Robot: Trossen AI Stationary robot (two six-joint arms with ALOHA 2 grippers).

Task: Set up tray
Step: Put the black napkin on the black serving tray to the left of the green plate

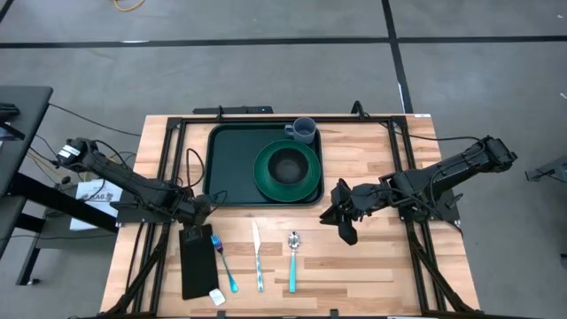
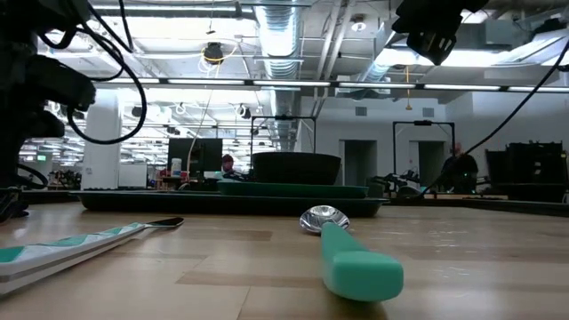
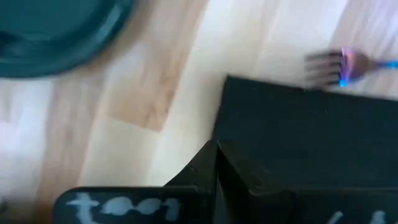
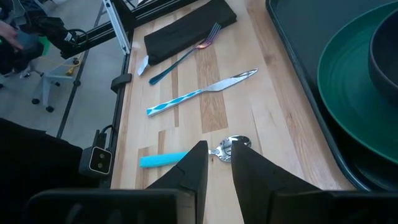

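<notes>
1. On the wooden counter (image 1: 354, 266) sits the big dark green tray (image 1: 232, 146), at the far middle.
2. A round green plate (image 1: 306, 182) lies in the tray's right half, with a dark bowl (image 1: 286, 165) on it.
3. A gray mug (image 1: 303, 130) stands at the tray's far right corner.
4. Near the front edge lie a black napkin (image 1: 197, 263), a fork (image 1: 223, 261), a knife (image 1: 258, 257) and a spoon (image 1: 292, 261), side by side.
5. The left tool (image 1: 200, 211) hangs over the napkin's far end, just beside the tray's front left corner. Its fingers are shut.
6. The right tool (image 4: 214, 167) floats to the right of the spoon's bowl, near the tray's front right corner. Its fingers are a little bit apart and hold nothing.
</notes>
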